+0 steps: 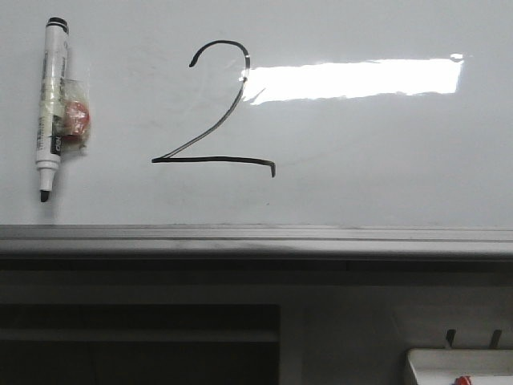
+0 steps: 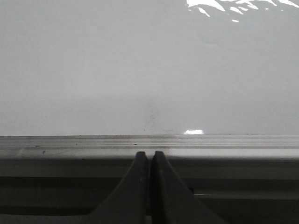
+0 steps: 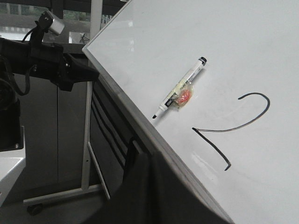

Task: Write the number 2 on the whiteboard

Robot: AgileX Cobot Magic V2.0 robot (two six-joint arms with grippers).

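Observation:
The whiteboard (image 1: 361, 160) fills the front view, with a bright light reflection at its upper right. The number 2 (image 1: 215, 112) is drawn on it in thin black line, left of centre; it also shows in the right wrist view (image 3: 233, 123). A black-capped white marker (image 1: 50, 104) hangs upright on the board at far left, a red piece taped to it; it also shows in the right wrist view (image 3: 180, 88). My left gripper (image 2: 149, 156) is shut and empty, just below the grey bottom rail (image 2: 70, 142). My right gripper (image 3: 148, 155) looks shut and empty, beside the board's lower edge.
The grey bottom rail (image 1: 256, 239) runs across under the board, with dark frame bars below. A small white tray (image 1: 449, 365) with a red item sits at the lower right. The left arm (image 3: 56, 65) shows dark beyond the board's corner, above the board's wheeled stand (image 3: 60, 193).

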